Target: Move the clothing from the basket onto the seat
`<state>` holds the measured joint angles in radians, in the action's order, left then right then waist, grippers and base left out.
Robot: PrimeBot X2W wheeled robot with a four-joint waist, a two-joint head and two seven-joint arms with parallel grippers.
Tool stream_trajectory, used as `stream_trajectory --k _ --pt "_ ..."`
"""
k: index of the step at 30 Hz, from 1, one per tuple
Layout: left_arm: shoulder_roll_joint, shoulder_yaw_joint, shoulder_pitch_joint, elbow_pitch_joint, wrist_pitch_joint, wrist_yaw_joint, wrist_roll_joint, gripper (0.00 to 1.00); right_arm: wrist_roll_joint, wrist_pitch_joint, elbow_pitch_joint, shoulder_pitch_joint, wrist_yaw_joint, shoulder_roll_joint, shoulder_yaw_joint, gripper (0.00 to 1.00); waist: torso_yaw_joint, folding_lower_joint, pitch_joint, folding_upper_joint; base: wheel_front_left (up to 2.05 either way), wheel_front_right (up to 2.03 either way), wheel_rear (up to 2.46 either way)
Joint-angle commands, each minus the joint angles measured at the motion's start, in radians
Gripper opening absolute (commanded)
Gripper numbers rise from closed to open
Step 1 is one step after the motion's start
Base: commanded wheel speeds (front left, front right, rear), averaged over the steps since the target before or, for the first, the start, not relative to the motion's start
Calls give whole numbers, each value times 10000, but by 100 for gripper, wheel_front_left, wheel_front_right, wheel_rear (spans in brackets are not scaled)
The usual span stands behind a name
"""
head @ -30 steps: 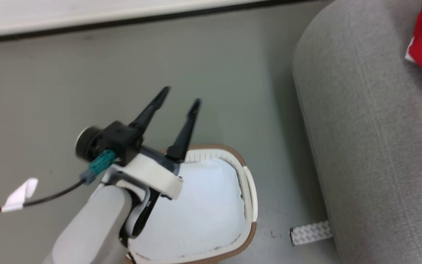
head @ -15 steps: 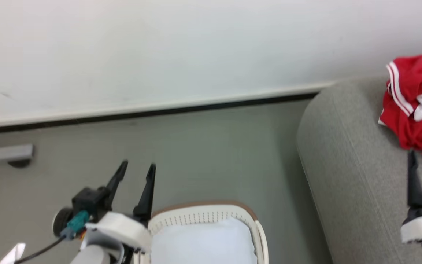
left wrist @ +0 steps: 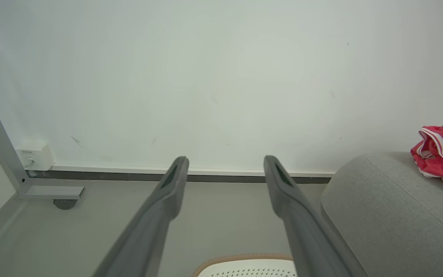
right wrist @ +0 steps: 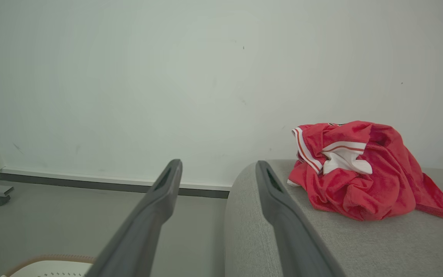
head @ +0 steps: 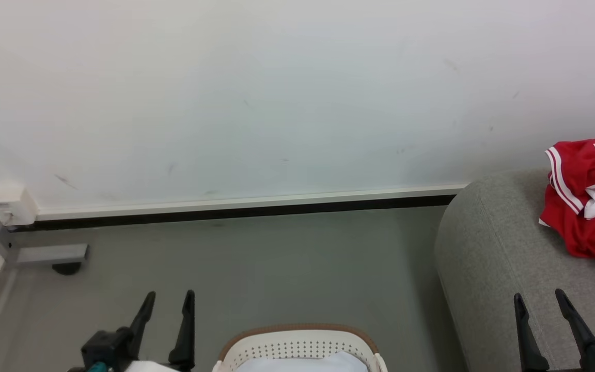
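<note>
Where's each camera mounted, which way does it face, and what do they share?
Head view: on the head, facing the wall; left gripper and right gripper at bottom corners.
Left wrist view: along the left gripper, jaws open, over the basket toward the wall.
Right wrist view: along the right gripper, jaws open, toward the sofa.
Shared: all show the jersey on the sofa.

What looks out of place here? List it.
Only the red jersey: it lies crumpled in a heap on the sofa, not laid flat. The basket stands upright. The left hand and right hand are open, holding nothing.
</note>
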<state>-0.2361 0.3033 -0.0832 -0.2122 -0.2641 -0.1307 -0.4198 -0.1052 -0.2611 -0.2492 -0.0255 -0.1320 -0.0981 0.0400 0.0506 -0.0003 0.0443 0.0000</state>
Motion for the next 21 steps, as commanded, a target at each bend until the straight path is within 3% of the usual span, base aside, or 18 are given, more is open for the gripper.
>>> stream_trajectory --k 1,15,16,21 --pt "72 -170 316 48 -2 59 241 100 92 -27 -54 210 25 11 -48 100 -21 3 149 0 0 0 0" --pt "643 -851 769 -278 -4 750 858 100 -51 -28 -498 380 25 188 -221 100 -225 3 441 0 0 0 0" --pt "669 -810 710 -279 1 782 853 0 -21 0 -465 278 0 163 -235 0 -228 3 442 0 0 0 0" --pt "753 -909 742 -543 169 840 424 0 -486 246 -763 202 -1 232 -123 0 -236 3 427 0 0 0 0"
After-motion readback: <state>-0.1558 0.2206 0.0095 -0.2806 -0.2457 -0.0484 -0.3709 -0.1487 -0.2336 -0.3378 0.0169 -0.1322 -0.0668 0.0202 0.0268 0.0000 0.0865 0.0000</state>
